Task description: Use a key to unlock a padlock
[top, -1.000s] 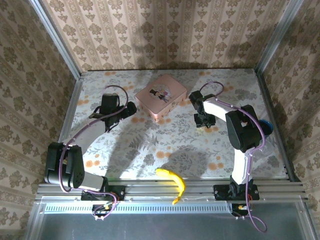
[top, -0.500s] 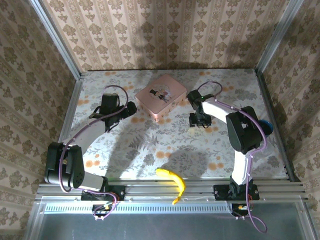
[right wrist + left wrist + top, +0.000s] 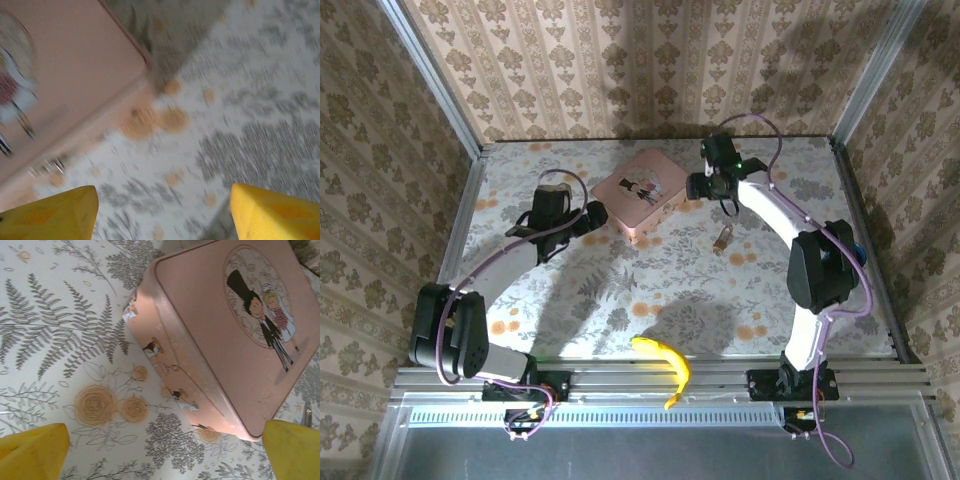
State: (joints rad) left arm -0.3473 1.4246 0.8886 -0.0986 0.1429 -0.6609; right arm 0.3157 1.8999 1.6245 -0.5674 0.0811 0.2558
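right gripper (image 3: 700, 187) is gaping, empty | padlock (image 3: 723, 237) is lying nearward of it, lengthwise near-far | left gripper (image 3: 592, 215) is gaping too, farther away

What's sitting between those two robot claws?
The pink tin lies between the left gripper and the right gripper, one near each side corner; the top view shows it.

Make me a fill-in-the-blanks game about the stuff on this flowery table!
The tin is coloured ____. The banana is coloured ____. The padlock lies on the table, to the ____ of the tin. The right gripper has its fingers apart and holds ____.
Missing words: pink, yellow, right, nothing.
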